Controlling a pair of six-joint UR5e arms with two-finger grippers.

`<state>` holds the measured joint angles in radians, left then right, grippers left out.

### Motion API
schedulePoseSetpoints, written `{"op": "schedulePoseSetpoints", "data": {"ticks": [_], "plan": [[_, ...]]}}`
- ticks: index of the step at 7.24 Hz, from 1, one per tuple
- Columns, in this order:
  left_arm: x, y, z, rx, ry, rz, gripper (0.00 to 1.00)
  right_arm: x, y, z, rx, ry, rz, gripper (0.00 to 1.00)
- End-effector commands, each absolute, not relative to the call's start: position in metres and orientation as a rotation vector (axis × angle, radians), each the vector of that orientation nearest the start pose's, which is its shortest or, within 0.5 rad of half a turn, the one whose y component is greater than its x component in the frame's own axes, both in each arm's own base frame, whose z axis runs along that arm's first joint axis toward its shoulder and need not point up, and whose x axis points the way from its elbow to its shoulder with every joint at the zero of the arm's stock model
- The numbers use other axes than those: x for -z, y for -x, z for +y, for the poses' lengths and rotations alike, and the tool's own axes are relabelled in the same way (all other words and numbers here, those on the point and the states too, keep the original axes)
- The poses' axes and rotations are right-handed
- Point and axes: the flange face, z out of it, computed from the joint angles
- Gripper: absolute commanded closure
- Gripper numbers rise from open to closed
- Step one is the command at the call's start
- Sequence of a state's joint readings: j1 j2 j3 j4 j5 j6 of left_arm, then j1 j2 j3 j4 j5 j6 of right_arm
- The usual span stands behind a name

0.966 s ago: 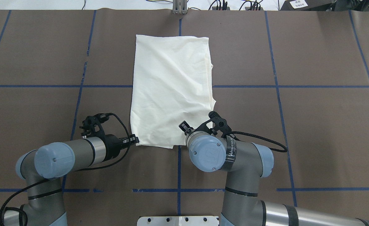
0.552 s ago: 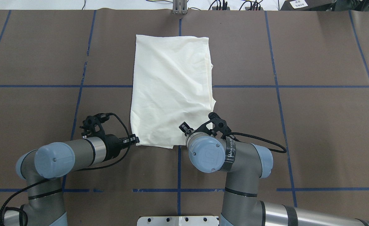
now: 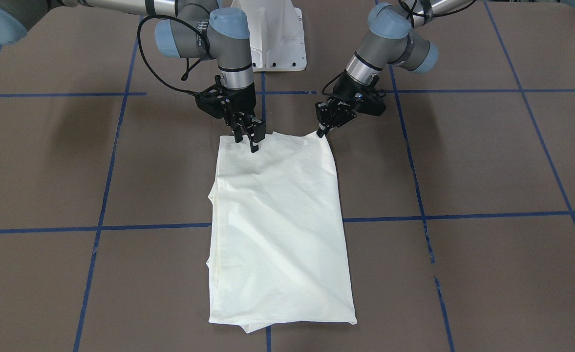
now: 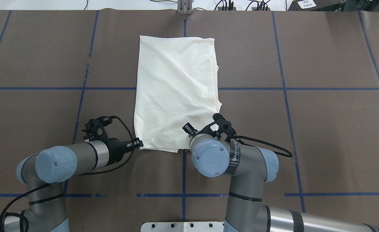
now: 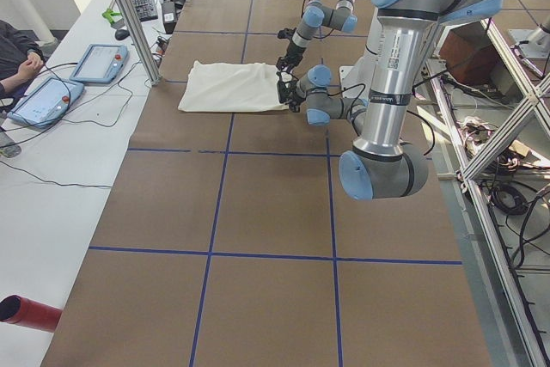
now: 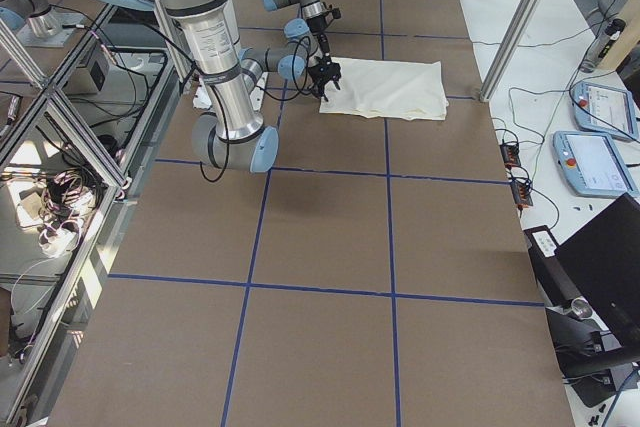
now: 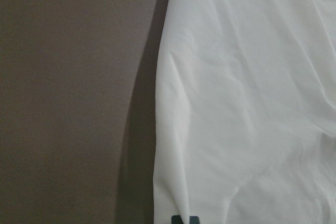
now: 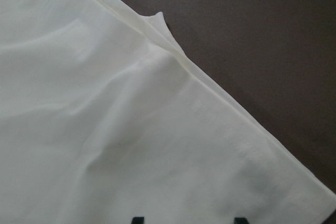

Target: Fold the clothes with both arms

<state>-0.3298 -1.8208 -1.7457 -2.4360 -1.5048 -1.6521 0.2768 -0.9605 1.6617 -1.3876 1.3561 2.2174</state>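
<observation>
Only change: right pincer (image 3: 248,138) has crept slightly inward over the near hem of the shirt (image 3: 277,220), jaws wide and empty, while left pincer (image 3: 322,128) stays apparently pinched on the other near corner; shirt lies flat mid-worktop (image 3: 463,161), so the fold lift likely waits on the right grasp.

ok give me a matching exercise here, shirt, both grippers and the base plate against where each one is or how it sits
1 shirt
2 left gripper
3 right gripper
4 base plate

a at the shirt's robot-side left corner
b clear of the shirt, on the robot's side
c lying flat, plain side up
d over the shirt's robot-side edge, fingers apart

Pairs: 1-c, 2-a, 3-d, 4-b
</observation>
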Motion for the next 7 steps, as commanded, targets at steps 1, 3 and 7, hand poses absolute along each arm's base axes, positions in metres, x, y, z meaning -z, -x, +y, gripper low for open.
{"op": "schedulePoseSetpoints", "data": {"ticks": [1, 3, 7], "plan": [[-0.3443, -0.5087, -0.322, 0.395, -0.218, 1.282, 1.0, -0.246, 0.6189, -0.3362, -0.956, -0.039, -0.93, 0.4], [-0.3443, -0.5087, -0.322, 0.396, -0.217, 1.283, 1.0, -0.2387, 0.6187, -0.3381, -0.943, -0.046, -0.929, 0.29], [-0.3449, -0.509, -0.3221, 0.397, -0.216, 1.283, 1.0, -0.2447, 0.616, -0.3406, -0.838, -0.104, -0.829, 0.12]]}}
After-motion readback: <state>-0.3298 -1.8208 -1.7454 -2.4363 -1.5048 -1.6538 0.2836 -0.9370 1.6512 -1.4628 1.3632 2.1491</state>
